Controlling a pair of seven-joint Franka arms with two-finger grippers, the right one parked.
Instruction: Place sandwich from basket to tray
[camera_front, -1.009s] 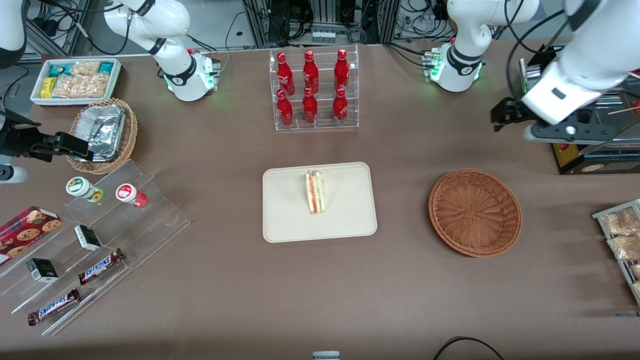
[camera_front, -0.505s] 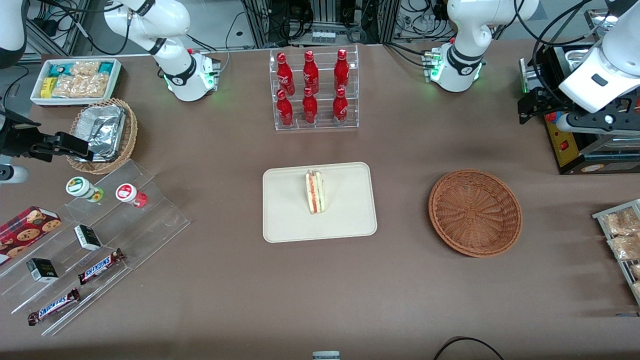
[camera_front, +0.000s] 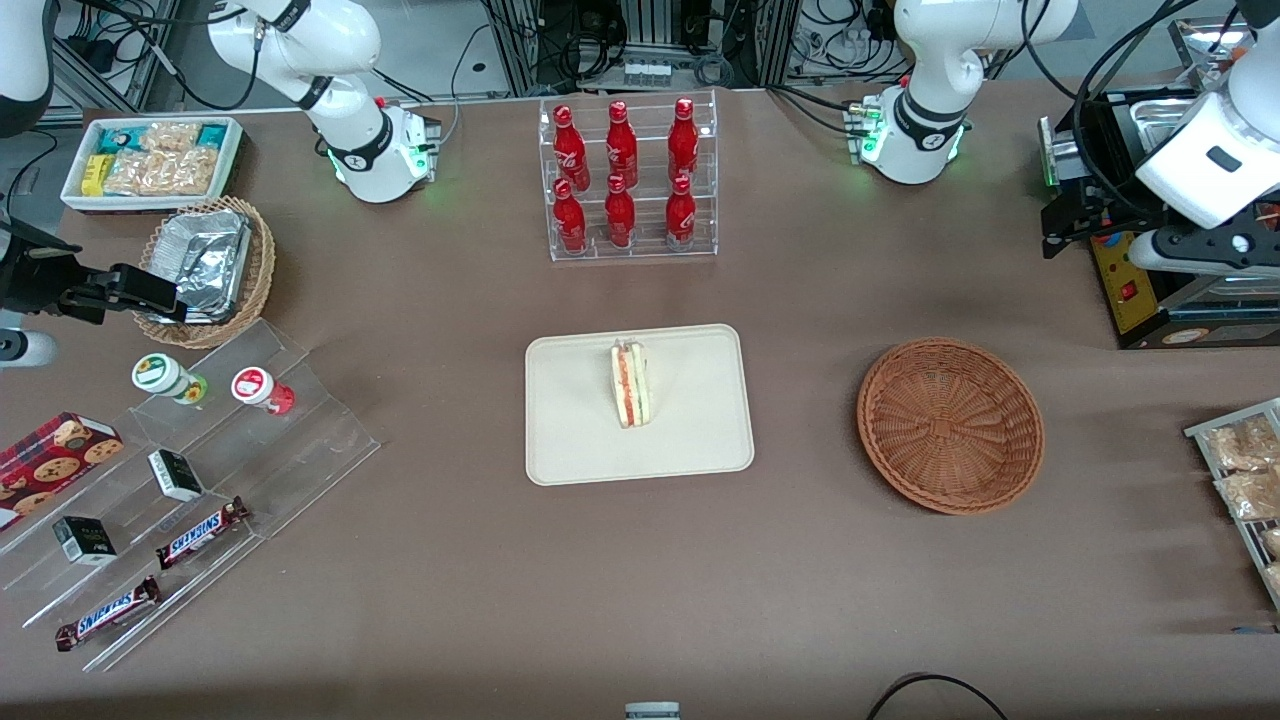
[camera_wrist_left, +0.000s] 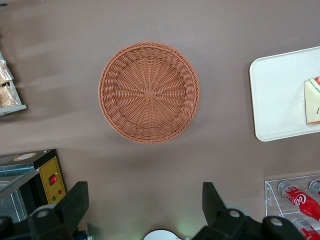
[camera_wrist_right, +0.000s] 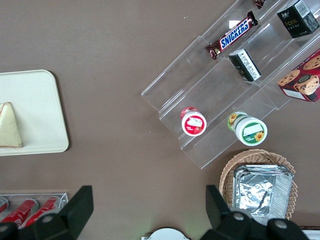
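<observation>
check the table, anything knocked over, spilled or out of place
Nothing stands out. The white triangular sandwich stands on edge on the cream rectangular plastic tray, the reddish-brown wicker basket sits flat and empty, and the gripper hangs high above the basket, jaws open.

cola bottles (camera_front: 622, 175): six, red, upright in clear rack | foil basket (camera_front: 207, 268): tan wicker, toward parked arm's end | snack bin (camera_front: 152, 160): white | Snickers bars (camera_front: 202, 531): two on clear stepped stand | cookie box (camera_front: 55, 453): red
</observation>
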